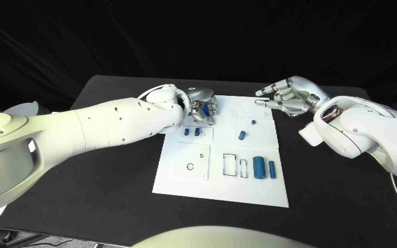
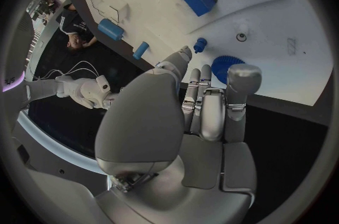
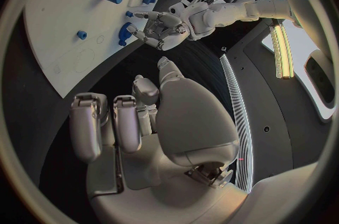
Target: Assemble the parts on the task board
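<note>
The white task board lies in the middle of the table. My left hand hovers over its far left corner, fingertips at a blue gear lying flat on the board; nothing is clasped. Just on the near side of the gear stands a small blue peg. Two small blue blocks lie near that hand. A blue peg, a thick blue cylinder and a thin one lie further right. My right hand floats off the board's far right corner, fingers loosely curled, holding nothing.
Empty rectangular slots and round holes mark the board's near half. Black table surrounds the board on all sides. My left forearm stretches over the table's left side.
</note>
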